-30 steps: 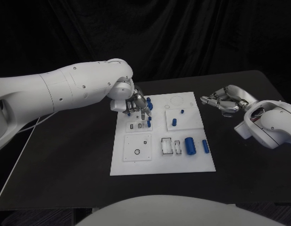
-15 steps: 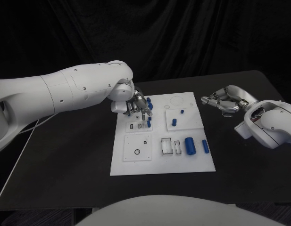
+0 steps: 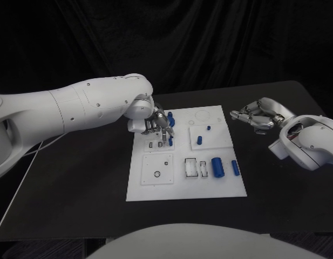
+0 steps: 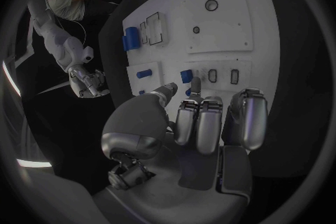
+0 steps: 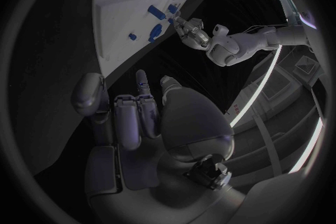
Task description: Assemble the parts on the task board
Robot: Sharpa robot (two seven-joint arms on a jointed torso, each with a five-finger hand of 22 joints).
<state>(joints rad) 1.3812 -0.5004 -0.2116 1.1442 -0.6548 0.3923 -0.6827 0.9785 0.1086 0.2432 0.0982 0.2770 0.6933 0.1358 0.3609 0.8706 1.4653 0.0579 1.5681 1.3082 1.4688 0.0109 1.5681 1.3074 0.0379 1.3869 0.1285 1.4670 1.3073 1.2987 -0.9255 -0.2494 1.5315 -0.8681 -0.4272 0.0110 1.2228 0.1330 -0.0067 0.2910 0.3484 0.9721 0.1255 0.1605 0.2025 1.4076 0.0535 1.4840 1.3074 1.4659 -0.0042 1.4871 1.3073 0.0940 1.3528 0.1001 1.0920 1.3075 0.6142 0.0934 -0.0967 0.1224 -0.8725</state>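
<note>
The white task board (image 3: pixel 213 186) lies mid-table, also seen as the board (image 4: pixel 231 17) and the board (image 5: pixel 119 5) in the wrist views. My left hand (image 3: pixel 155 125) hovers over its far left panel of small slots. Its curled fingers (image 4: pixel 203 117) are part open above a small blue part (image 3: pixel 170 120) by the slots. Another blue part (image 4: pixel 186 76) stands by the slots. My right hand (image 3: pixel 256 116) hovers over the table right of the board, fingers (image 5: pixel 136 112) curled in with nothing in them.
A thick blue cylinder (image 3: pixel 217 167) and a slim blue pin (image 3: pixel 235 167) lie at the board's near right. A short blue piece (image 3: pixel 199 140) sits on the far right panel. A square panel with a small hole (image 3: pixel 157 169) occupies the near left.
My left hand has shifted slightly toward the near side over the slot panel. The right hand has stayed still.
</note>
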